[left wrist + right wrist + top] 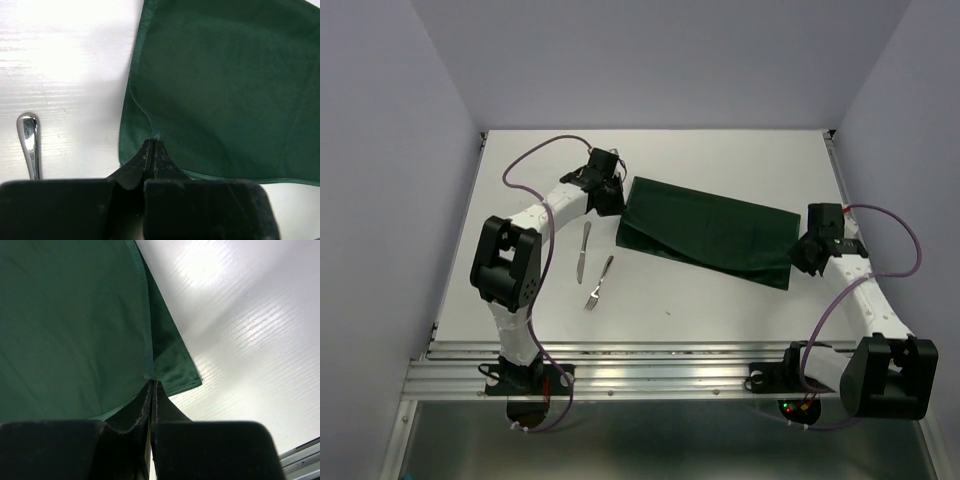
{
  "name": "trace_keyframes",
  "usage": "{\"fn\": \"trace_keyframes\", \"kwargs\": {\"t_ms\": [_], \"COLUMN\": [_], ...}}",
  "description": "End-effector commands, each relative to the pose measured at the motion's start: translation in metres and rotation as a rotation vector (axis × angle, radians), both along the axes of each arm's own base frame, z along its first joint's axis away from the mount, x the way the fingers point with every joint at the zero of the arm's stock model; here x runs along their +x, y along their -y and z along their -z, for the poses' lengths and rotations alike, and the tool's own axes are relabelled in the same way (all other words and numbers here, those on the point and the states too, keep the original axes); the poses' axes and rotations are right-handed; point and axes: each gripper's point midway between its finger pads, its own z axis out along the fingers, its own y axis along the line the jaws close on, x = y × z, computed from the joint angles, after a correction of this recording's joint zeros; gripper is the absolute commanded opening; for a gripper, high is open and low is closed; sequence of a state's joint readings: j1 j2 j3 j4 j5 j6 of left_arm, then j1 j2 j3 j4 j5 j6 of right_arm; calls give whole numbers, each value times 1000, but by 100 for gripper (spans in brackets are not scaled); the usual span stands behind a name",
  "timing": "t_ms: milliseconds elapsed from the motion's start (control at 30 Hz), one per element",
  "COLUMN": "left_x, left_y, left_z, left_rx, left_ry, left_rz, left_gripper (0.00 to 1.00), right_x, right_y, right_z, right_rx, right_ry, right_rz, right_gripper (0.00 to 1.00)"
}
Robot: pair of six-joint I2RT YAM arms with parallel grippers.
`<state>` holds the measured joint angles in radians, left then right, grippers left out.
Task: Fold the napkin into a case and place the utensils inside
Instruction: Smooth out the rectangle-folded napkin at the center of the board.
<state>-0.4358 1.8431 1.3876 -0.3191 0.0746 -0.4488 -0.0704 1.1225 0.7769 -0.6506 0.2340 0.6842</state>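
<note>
**Both grippers clamped on the napkin ends; utensils lie outside it**

- Napkin (708, 232) lies mid-table (720, 310) as a long folded band, slanting from far-left to near-right. A lower layer peeks out along its near edge.
- Left gripper (616, 203) is at the band's left end. In the left wrist view the fingertips (151, 146) are pressed together with a ridge of the cloth (225, 90) pinched between them. How much fabric is inside the grip is hidden by the gripper body.
- Right gripper (801, 250) is at the right end. In the right wrist view the fingers (152, 386) are clenched on the top layer's edge (70, 330), just beside the corner. The bottom layer sticks out past it onto the table (250, 315).
- Knife (583, 250) and fork (598, 283) lie on bare table left of the napkin, near each other, neither touching the cloth.
- In the left wrist view only the knife's rounded end (29, 142) shows. The rest is cut off behind the gripper body.
- From the top view the fingertips of both grippers are too small to make out.
</note>
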Motion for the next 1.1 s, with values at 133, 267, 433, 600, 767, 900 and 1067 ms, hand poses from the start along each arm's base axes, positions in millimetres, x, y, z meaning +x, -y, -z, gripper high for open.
{"fn": "trace_keyframes", "kwargs": {"t_ms": [133, 267, 433, 600, 767, 900, 1067], "left_x": [5, 6, 6, 8, 12, 17, 17], "left_y": [-13, -12, -15, -17, -17, -16, 4], "left_z": [49, 59, 62, 56, 37, 14, -9], "left_rx": [47, 52, 70, 80, 79, 114, 131], "left_ry": [-71, -89, -91, -87, -50, 7, 59], "left_rz": [-24, -27, -34, -37, -42, -53, -25], "left_gripper": [0, 0, 0, 16, 66, 75, 75], "right_x": [-22, -29, -29, -26, -18, -1, 21], "right_y": [-21, -20, -16, -15, -4, 4, -14], "right_z": [31, 41, 42, 38, 21, -5, -10], "right_rx": [119, 118, 101, 89, 29, -16, 56], "right_ry": [-53, -91, -94, -80, -46, 13, 56], "right_rz": [22, 38, 49, 41, 52, 38, -59], "right_gripper": [1, 1, 12, 52, 69, 70, 61]}}
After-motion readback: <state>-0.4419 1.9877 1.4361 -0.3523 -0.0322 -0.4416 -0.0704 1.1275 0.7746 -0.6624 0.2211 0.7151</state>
